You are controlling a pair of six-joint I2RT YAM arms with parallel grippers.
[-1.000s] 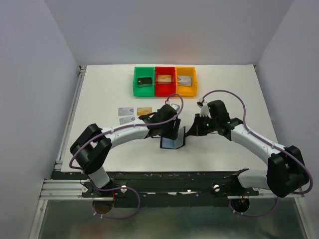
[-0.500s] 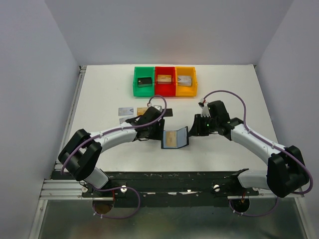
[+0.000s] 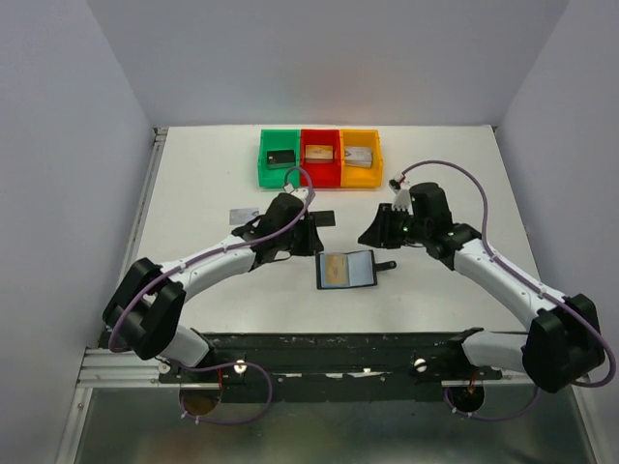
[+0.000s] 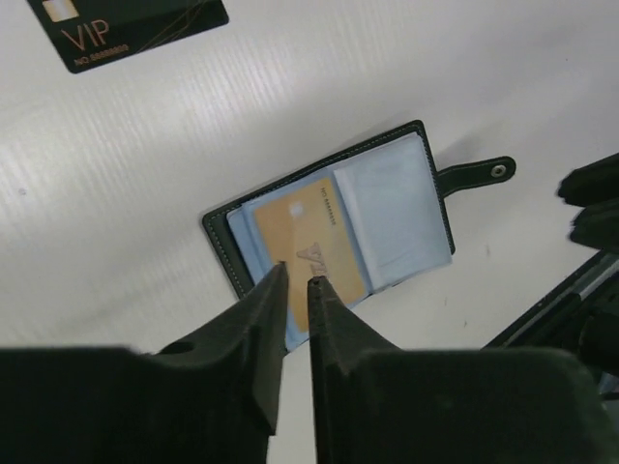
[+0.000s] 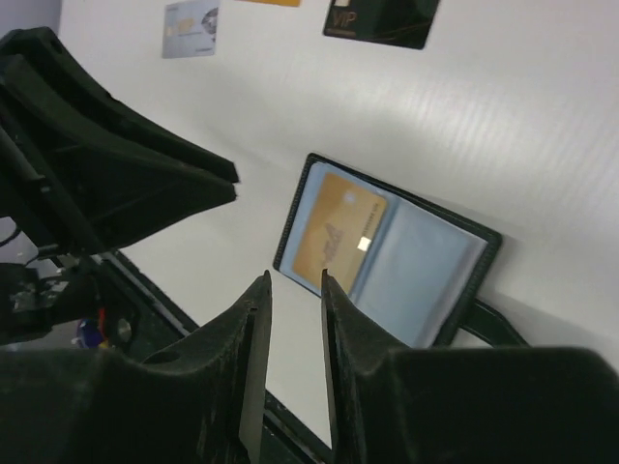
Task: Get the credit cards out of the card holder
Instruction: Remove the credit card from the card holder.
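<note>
The card holder [image 3: 360, 272] lies open and flat on the table, blue-grey lining up, strap to the right. One tan-gold credit card [image 3: 336, 270] sits in its left slot [image 4: 308, 242] [image 5: 338, 242]. A black credit card [image 3: 325, 218] [image 4: 131, 29] and a silver one [image 3: 242, 215] [image 5: 191, 27] lie loose behind it. My left gripper [image 3: 306, 241] [image 4: 297, 277] hovers just left of the holder, jaws a narrow gap apart and empty. My right gripper [image 3: 371, 235] [image 5: 295, 277] hangs behind the holder's right half, open and empty.
Green [image 3: 263, 172], red [image 3: 320, 180] and yellow [image 3: 377, 166] bins stand in a row at the back, each with cards inside. The dark rail of the table's front edge [image 3: 338, 340] runs well in front of the holder.
The right gripper opened, let go of the upright holder and drew back; the holder fell flat and open. The left gripper pulled away to the back left and narrowed its jaws.
</note>
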